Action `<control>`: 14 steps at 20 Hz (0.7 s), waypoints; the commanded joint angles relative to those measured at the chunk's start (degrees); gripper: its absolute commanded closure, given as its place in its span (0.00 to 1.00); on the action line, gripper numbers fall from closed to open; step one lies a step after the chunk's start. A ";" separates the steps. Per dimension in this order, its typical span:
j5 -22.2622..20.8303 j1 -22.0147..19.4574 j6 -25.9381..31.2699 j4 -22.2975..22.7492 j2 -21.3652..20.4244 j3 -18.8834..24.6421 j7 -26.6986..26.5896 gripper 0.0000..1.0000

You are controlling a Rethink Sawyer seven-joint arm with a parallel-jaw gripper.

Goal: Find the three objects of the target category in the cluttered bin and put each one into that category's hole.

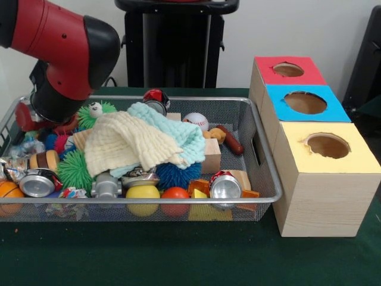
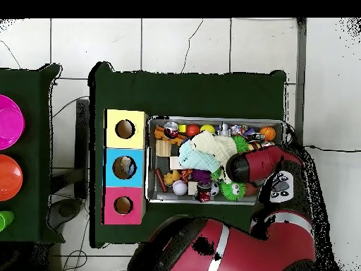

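Observation:
The wire-mesh bin (image 1: 178, 200) is full of clutter; it also shows in the overhead view (image 2: 215, 118). One wrinkled silvery piece with red and blue print (image 1: 68, 193) lies at the front left, by the rim. Another crumpled silvery piece (image 1: 11, 165) lies at the far left. The blue-topped box (image 1: 280, 111) with its round hole (image 1: 305, 102) stands right of the bin. In the overhead view something pale shows inside that hole (image 2: 125, 167). My arm reaches down into the bin's left end. The gripper (image 1: 41, 124) is mostly hidden behind the wrist.
A red-topped box (image 1: 265, 71) and a yellow-topped box (image 1: 292, 156) flank the blue one. A cream cloth (image 1: 122, 146) and a pale blue cloth (image 1: 172, 128) cover the bin's middle. Around them lie spiky balls (image 1: 74, 170), cans (image 1: 225, 186), smooth balls (image 1: 143, 193) and wooden blocks.

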 commanded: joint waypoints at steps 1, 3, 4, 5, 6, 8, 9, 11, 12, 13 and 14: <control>0.45 -1.86 -3.43 -3.89 5.49 6.96 2.16 0.00; 0.67 -2.27 -4.17 -3.77 5.63 7.42 2.12 0.00; 0.71 -2.09 -3.82 -4.36 6.05 7.48 2.17 0.00; 0.67 -2.06 -4.00 -4.40 6.12 7.45 2.34 0.00; 0.63 -2.04 -4.18 -4.45 6.19 7.42 2.52 0.00; 0.73 -1.96 -4.37 -4.62 6.36 7.41 2.87 0.00; 0.70 -1.88 -4.23 -4.73 6.43 7.41 2.69 0.00; 0.76 -1.99 -4.59 -4.62 6.38 7.58 2.48 1.00; 0.75 -2.14 -4.98 -4.43 6.27 7.75 2.37 1.00; 0.74 -2.30 -5.37 -4.24 6.16 7.92 2.27 1.00; 0.73 -2.46 -5.77 -4.06 6.05 8.10 2.16 1.00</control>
